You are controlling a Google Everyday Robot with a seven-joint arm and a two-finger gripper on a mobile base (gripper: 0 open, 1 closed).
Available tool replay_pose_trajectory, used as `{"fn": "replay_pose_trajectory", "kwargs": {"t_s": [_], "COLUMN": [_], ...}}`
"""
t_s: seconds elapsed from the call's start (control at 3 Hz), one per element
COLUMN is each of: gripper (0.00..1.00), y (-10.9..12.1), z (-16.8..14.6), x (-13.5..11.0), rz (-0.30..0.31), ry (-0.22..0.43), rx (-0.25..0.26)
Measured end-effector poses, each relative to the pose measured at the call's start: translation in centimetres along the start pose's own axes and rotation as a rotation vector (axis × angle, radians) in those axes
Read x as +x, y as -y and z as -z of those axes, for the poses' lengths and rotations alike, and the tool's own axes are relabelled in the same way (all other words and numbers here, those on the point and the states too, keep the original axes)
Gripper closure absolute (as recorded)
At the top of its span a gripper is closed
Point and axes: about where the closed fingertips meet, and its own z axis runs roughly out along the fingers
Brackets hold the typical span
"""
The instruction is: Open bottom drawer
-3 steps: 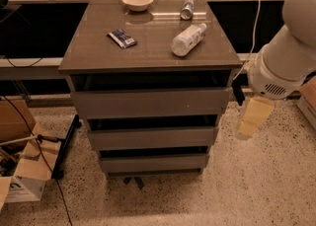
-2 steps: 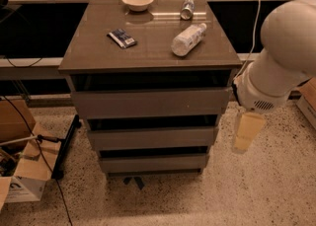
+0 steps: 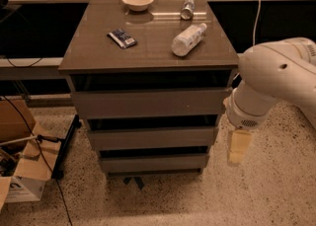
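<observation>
Brown cabinet top [image 3: 148, 55] carries a plastic bottle [image 3: 188, 39] on its side. Bowl [image 3: 138, 1] behind-left of bottle, can [image 3: 186, 8] just behind, dark packet [image 3: 122, 38] to its left. Gripper [image 3: 238, 147] hangs well below-right of bottle, off cabinet.

Readable text: none anywhere.
Bottle [image 3: 188, 39] label: cannot be read.
Packet [image 3: 122, 38] print: cannot be read.
Box [image 3: 24, 185] mark: dark shape, not legible.
Gripper [image 3: 236, 157]: hangs right of the bottom drawer [image 3: 154, 163], apart from it.
</observation>
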Motion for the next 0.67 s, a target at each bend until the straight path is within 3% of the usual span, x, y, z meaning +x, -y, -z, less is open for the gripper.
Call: {"fn": "replay_pose_trajectory", "kwargs": {"t_s": [0.33,0.67], "gripper": [0.00,0.00], "y": [0.8,0.3], "z": [-6.1,-7.9], "x": [1.8,2.1], "rz": [-0.068,-0.081], "ry": [-0.028,-0.029], "rx": [-0.083,-0.118]}}
